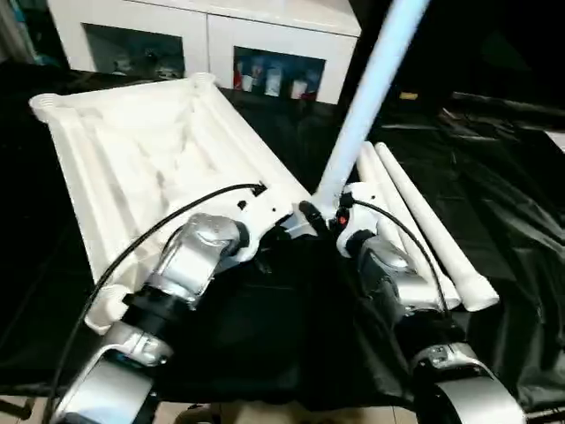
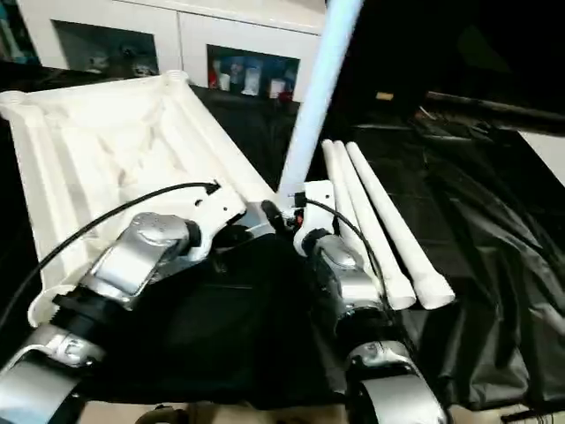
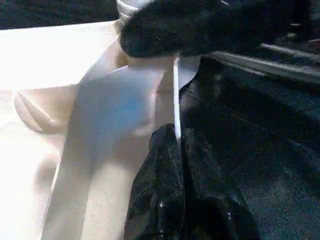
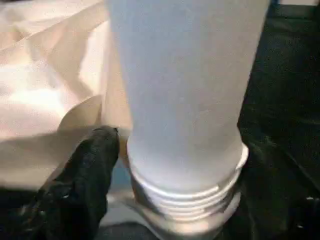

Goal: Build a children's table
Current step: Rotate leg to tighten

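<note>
The children's table top point(image 1: 141, 150) lies upside down on the black cloth, ribbed underside up. One white leg point(image 1: 371, 88) stands in its near right corner socket, leaning up and to the right. My left gripper point(image 3: 177, 135) is shut on the thin white rim of the top, right beside that socket. My right gripper point(image 1: 328, 216) is at the standing leg's base. In the right wrist view the leg's threaded end point(image 4: 185, 190) sits between the jaws, and one black finger point(image 4: 85, 190) stands slightly off it. Three more legs point(image 1: 424, 230) lie side by side to the right.
A white cabinet with glass doors point(image 1: 203, 35) stands behind the work table. Wrinkled black cloth point(image 1: 503, 177) covers the table to the right of the lying legs. The work table's near edge point(image 1: 291, 408) runs just below my forearms.
</note>
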Controlling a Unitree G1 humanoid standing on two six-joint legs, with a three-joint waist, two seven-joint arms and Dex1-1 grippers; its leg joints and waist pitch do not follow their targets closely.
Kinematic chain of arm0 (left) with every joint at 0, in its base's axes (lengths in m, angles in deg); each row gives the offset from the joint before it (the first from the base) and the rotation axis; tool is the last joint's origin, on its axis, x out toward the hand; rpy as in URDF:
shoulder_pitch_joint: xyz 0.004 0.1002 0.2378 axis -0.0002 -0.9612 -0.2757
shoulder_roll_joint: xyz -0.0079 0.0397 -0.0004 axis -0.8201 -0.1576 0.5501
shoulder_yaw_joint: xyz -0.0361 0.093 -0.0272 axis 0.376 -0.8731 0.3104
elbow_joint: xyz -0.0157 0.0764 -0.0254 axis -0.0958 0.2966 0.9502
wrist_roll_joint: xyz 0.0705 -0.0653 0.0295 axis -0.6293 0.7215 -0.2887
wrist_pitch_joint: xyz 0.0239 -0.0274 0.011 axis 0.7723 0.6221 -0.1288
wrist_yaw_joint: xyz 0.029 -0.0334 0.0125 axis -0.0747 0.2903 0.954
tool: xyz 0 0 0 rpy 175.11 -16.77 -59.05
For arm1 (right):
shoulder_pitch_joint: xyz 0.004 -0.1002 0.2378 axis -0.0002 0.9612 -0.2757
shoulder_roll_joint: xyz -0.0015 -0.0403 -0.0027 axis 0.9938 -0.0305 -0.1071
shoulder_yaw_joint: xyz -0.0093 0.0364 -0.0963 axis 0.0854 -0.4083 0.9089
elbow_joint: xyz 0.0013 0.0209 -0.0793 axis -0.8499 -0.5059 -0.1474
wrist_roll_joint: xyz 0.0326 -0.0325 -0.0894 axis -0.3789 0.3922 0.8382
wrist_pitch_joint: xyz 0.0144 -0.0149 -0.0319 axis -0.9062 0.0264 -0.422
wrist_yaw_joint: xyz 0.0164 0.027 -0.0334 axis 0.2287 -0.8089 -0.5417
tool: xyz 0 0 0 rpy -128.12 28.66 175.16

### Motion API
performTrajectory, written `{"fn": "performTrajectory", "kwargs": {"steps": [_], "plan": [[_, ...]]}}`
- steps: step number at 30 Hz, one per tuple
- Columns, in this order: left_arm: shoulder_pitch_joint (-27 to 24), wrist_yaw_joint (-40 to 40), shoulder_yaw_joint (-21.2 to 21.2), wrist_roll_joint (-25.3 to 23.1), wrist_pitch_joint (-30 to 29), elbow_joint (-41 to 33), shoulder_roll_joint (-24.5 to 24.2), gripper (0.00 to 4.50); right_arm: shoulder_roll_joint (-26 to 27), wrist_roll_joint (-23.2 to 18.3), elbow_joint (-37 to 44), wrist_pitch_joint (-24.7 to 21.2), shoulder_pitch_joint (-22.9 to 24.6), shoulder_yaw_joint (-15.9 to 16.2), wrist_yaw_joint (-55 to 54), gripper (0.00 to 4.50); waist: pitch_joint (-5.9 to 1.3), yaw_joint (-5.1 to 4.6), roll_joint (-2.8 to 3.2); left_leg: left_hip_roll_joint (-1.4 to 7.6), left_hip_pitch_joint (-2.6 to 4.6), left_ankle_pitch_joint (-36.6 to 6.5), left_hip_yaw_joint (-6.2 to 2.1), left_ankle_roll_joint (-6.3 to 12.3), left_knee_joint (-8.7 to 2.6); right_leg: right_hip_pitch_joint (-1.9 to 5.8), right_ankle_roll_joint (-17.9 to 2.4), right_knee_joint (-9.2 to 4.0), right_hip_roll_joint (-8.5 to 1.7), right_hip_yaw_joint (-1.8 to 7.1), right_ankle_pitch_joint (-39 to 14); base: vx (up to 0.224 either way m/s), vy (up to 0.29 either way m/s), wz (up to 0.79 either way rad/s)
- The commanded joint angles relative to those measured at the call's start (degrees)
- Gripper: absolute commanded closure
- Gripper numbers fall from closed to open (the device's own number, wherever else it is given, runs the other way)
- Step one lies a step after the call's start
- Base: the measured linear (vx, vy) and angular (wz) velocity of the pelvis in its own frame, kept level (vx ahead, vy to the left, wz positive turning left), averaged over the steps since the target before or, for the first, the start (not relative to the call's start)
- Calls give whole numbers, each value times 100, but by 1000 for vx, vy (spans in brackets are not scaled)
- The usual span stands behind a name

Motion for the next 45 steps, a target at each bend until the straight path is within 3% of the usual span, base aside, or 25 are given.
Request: {"fn": "performTrajectory", "kwargs": {"steps": [1,3,5,7,9,10,14,16,20,21,23,29,33,38,41,43,45], "plan": [[-219,229,-166,-13,226,18,-144,450,-310,73,490,-207,327,508,1024,71,-287,5,60,406,135,-1584,-218,-25,-513,134,-896,-485,-470,286,-1603,0,0,0],[-309,585,-189,87,473,-93,-354,450,-710,40,972,-295,587,702,1676,71,-298,60,38,398,110,-1129,-193,221,-475,188,-991,-431,-449,281,-972,0,0,0],[-344,735,-209,112,590,-139,-457,450,-860,7,1111,-336,662,726,1870,71,-309,28,30,393,73,-893,-193,338,-470,221,-1111,-382,-444,276,-642,0,0,0],[-471,1235,-256,284,867,-324,-723,450,-1118,-30,1263,-325,749,678,2175,71,-322,14,47,397,118,-862,-175,375,-442,194,-1274,-378,-446,278,-573,0,0,0],[-548,1510,-279,389,1076,-444,-841,450,-1167,-67,1265,-313,740,615,2225,71,-315,24,57,405,120,-843,-176,381,-444,208,-1365,-372,-450,278,-572,0,0,0],[-626,1742,-289,502,982,-611,-942,450,-1181,-127,1261,-322,712,541,2229,71,-319,25,79,414,160,-842,-163,359,-439,182,-1434,-355,-436,278,-504,0,0,0],[-808,2207,-348,732,987,-967,-1184,450,-1247,-322,1449,-396,733,555,2549,71,-317,66,108,423,210,-716,-127,382,-427,164,-1589,-305,-405,273,-134,0,0,0],[-822,2239,-347,748,991,-995,-1211,450,-1281,-336,1531,-438,758,600,2641,71,-317,92,90,419,199,-646,-124,396,-428,194,-1594,-281,-404,269,-27,0,0,0],[-845,2311,-325,791,1055,-1007,-1262,450,-1344,-309,1656,-541,816,706,2873,71,-294,104,74,415,184,-917,-137,269,-451,199,-1452,-340,-444,278,-603,0,0,0],[-853,2351,-311,809,1061,-1022,-1288,450,-1361,-289,1626,-534,813,759,2942,71,-290,101,46,412,181,-945,-136,252,-451,197,-1429,-350,-442,277,-676,0,0,0],[-864,2383,-297,821,1048,-1044,-1310,450,-1365,-275,1596,-495,811,785,2972,87,-294,100,55,410,182,-936,-139,220,-447,195,-1387,-349,-449,281,-751,0,0,0],[-882,2404,-283,832,1023,-1078,-1350,450,-1344,-267,1612,-577,797,776,3065,125,-310,87,45,401,179,-646,-131,343,-419,203,-1457,-296,-429,269,-357,0,0,0],[-881,2401,-281,847,1019,-1076,-1355,450,-1335,-294,1576,-613,772,772,3085,166,-310,88,42,400,181,-653,-131,361,-414,206,-1466,-299,-434,268,-416,0,0,0],[-875,2394,-275,841,1033,-1040,-1350,450,-1317,-293,1542,-642,794,778,3060,177,-307,82,39,397,179,-616,-130,366,-408,206,-1474,-291,-426,265,-361,0,0,0],[-880,2260,-215,881,958,-996,-1231,450,-1159,-253,1291,-697,762,616,2616,178,-309,80,42,397,178,-622,-130,368,-406,208,-1490,-291,-436,269,-381,0,0,0],[-866,2126,-188,885,898,-943,-1114,450,-1032,-186,1068,-669,706,522,2230,178,-296,59,38,395,177,-736,-131,317,-417,194,-1489,-312,-437,269,-557,0,0,0],[-822,1878,-167,854,788,-832,-911,450,-844,-80,759,-591,616,432,1705,178,-263,13,40,397,174,-1082,-152,116,-458,177,-1393,-374,-456,273,-1140,0,0,0]]}}
